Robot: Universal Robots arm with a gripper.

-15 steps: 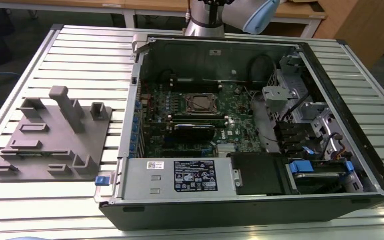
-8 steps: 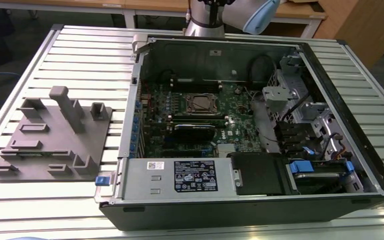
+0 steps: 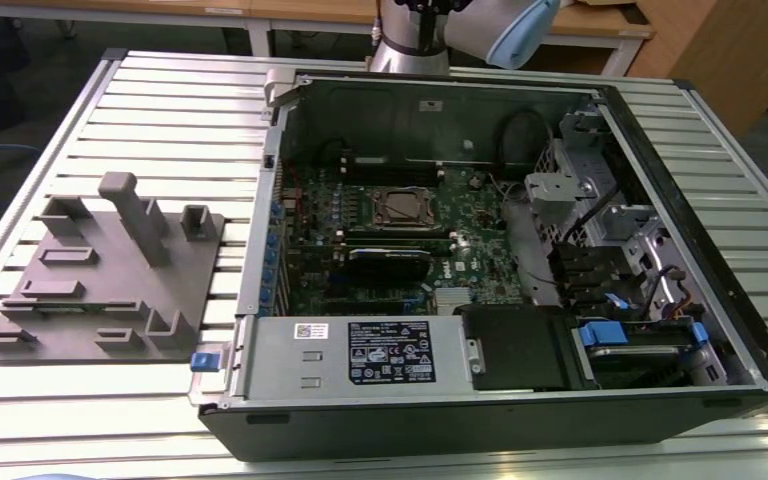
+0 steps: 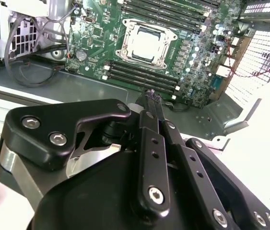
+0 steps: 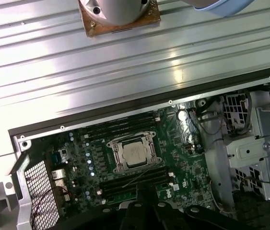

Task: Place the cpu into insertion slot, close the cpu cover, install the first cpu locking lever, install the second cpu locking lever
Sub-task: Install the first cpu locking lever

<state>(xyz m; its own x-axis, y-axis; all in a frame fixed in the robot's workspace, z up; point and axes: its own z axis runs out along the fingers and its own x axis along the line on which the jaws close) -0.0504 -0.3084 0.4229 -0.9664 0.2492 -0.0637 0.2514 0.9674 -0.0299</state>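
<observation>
An open computer case (image 3: pixel 491 430) is laid on its side on a slatted table (image 3: pixel 157 90). At the exterior view's left, a fixture plate (image 3: pixel 91 300) is set beside the case on the same table. A motherboard (image 3: pixel 491 235) is mounted on the case floor. The insertion slot (image 3: pixel 406 208) is set in the board, the cpu (image 4: pixel 144 44) is seated in it, and the cpu cover (image 4: pixel 168 49) is laid flat around it. Memory slots (image 4: pixel 142 76) are ranged along two opposite sides of the slot. In the exterior view, a heatsink block (image 3: pixel 387 265) is placed before the slot, a power-supply box (image 3: pixel 357 355) is fitted along the near wall, and drive cages (image 3: pixel 611 230) are found at the exterior view's right. The arm's base (image 3: pixel 411 45) is fixed behind the case.
</observation>
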